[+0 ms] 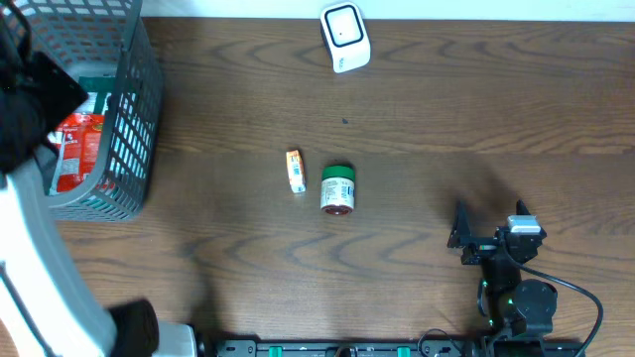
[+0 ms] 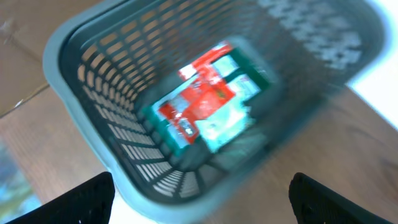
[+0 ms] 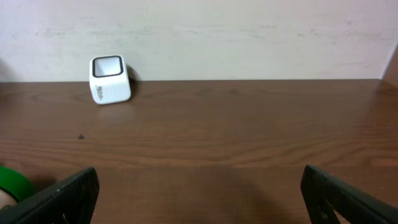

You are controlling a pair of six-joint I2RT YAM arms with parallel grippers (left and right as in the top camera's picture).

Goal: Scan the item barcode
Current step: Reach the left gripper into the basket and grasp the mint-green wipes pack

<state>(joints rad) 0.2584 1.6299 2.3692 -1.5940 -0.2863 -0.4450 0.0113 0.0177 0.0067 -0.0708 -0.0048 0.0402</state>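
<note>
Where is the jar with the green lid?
In the overhead view, the jar sits near the middle, just right of the small orange box, well below the white scanner.

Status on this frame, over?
Left gripper open over basket, packet inside. Right gripper open, empty. Jar and box mid-table, scanner beyond, nothing between.

Over on the far left of the table (image 1: 446, 109) sits the basket (image 1: 134, 109), with packets (image 1: 77, 149) lying in the bottom of it. The left gripper (image 2: 202, 202) hangs right above that basket. Middle of the table now: a small box (image 1: 296, 171) lies just left of a jar (image 1: 337, 189), the two close but apart. Behind them, up at the back edge, stands the scanner (image 1: 345, 38), well away. The right gripper (image 1: 488, 226) sits at the near right, well apart from the jar.
</note>
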